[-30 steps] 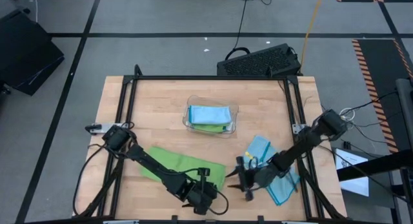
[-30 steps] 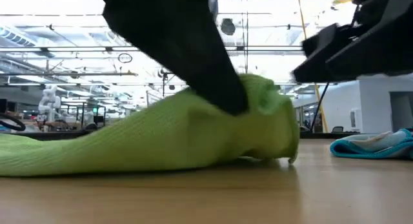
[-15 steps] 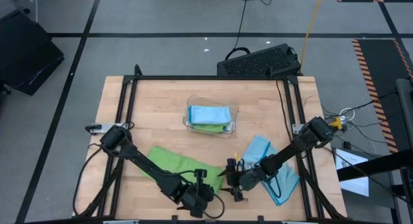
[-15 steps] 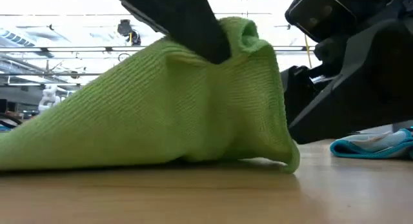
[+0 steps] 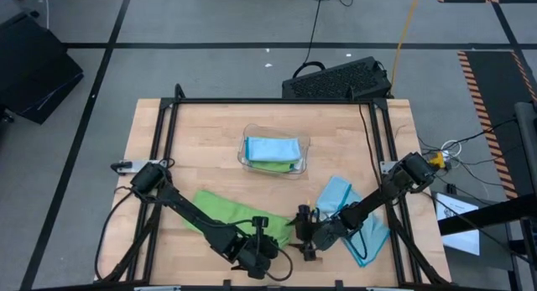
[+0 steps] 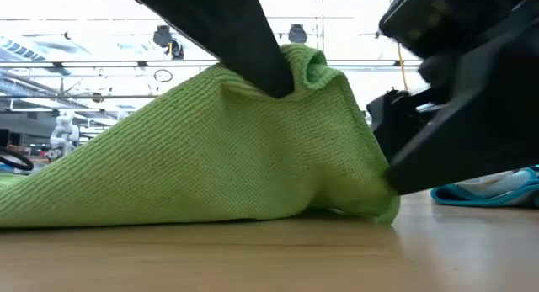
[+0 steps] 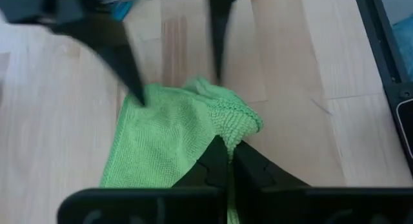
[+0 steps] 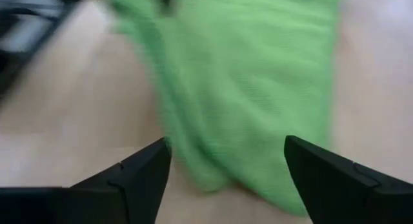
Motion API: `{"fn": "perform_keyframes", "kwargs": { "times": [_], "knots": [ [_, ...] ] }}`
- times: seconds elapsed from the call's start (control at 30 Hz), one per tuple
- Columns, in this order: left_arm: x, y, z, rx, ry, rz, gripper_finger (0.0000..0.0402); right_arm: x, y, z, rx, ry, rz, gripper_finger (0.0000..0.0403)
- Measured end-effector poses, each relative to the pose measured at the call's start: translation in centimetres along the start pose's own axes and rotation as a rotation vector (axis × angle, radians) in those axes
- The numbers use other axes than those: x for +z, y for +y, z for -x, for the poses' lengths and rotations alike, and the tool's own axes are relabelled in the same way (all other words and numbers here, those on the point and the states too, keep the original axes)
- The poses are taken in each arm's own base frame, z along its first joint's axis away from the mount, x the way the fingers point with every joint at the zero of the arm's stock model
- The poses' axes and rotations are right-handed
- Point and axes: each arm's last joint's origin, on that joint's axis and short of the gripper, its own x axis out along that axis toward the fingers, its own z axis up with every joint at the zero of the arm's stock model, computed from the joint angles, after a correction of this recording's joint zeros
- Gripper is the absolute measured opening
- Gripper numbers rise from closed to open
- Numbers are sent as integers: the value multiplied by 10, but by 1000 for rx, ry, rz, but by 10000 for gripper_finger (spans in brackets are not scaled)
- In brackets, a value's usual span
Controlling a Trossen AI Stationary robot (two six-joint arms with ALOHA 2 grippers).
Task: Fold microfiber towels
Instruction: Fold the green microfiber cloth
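Wooden worktop [image 5: 201, 157] carries everything. At its six-o'clock edge the left gripper [image 7: 227, 161] stays clamped on a raised corner of the lime green towel [image 5: 231, 214], the rest trailing toward nine o'clock. The right gripper [image 5: 304, 237], fingers spread wide, now sits just beside that raised fold at its three-o'clock side, closer than a second ago. A light blue towel [image 5: 357, 220] lies crumpled under the right arm. The clear tray [image 5: 246, 153] holding folded towels sits at centre, well apart.
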Motion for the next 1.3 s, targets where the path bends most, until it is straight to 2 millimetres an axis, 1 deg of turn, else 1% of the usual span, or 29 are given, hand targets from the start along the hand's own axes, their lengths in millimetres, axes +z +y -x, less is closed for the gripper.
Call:
{"fn": "perform_keyframes", "kwargs": {
  "times": [0.1, 0.2, 0.33, 0.47, 0.6, 0.67, 0.73, 0.87, 0.9, 0.97, 1.03, 1.13, 1.2, 1.3],
  "knots": [
    [1, 2, -1, 2, 0, 4, 7, -1, -3, 0, -75, -7, 7, 302],
    [1, 4, -2, 6, 1, 8, 13, -1, -5, -1, -77, -5, 4, 292],
    [2, 5, -2, 8, 1, 12, 5, -4, -6, -1, -76, 28, 10, 258],
    [2, 5, -2, 7, -4, 14, 12, -5, -4, -1, -23, 49, 10, 223],
    [4, 5, -2, 2, -18, 10, 7, -11, -8, -7, -101, 41, -5, 190],
    [4, 5, -2, 5, -19, 5, 5, -14, -10, -13, -108, 24, -19, 164],
    [4, 5, -2, 20, -23, 9, 9, -15, -11, -17, -105, 10, -29, 128],
    [4, 6, -2, 26, -25, 8, 14, -13, -11, -16, -80, 15, 27, 31],
    [4, 6, -2, 26, -25, 0, 11, -10, -12, -14, -76, 17, 57, 16],
    [6, 8, 5, 27, -32, -23, 6, -1, -13, -6, -77, 11, 113, 11],
    [13, 12, 19, 39, -69, -23, 7, 18, -17, 9, -79, -18, 131, 9],
    [23, 20, 52, 97, -151, -38, 13, 50, -25, 40, -82, -68, 130, 4],
    [30, 24, 77, 151, -221, -54, 12, 66, -29, 62, -93, -103, 122, 4],
    [40, 35, 114, 268, -356, -1, 5, 99, -26, 99, -150, -233, 128, 3]
  ]
}}
